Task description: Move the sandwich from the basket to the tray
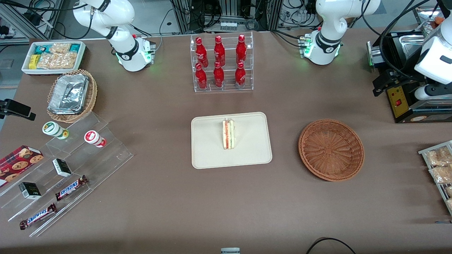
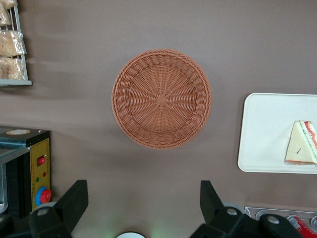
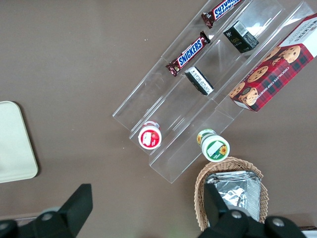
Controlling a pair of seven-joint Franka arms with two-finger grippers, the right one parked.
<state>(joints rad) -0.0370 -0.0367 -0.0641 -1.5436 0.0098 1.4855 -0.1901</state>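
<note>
Sandwich (image 1: 228, 134) standing on edge on the tray (image 1: 208, 148), filling stripe facing up, a little toward the tray's long edge that lies farther from the front camera. Tray flat on the brown table (image 1: 169, 204), near its middle. Basket (image 1: 331, 149) beside the tray, toward the working arm's end of the table, apart from it, nothing inside. Gripper (image 2: 143, 203) raised high above the table at the working arm's end, looking straight down; fingers (image 2: 74, 198) spread wide with only table surface showing between them, holding nothing. Seen from the left wrist: basket (image 2: 161, 98) whole and bare, tray (image 2: 262, 134) partly in view with the sandwich (image 2: 300, 150) on it.

Toward the table's edge farthest from the front camera, a clear rack of red bottles (image 1: 220, 63), in line with the tray. At the parked arm's end: white tub of snack packets (image 1: 53, 56) near the corner, tan wicker basket with foil trays (image 1: 71, 95) nearer the camera, then clear stepped shelves (image 1: 67, 169) carrying two small cups, small dark boxes and Snickers bars, with a cookie box (image 1: 19, 158) at the very edge. At the working arm's end, black machine with a yellow panel (image 1: 400, 100) and a wire rack of snack bags (image 1: 439, 169).
</note>
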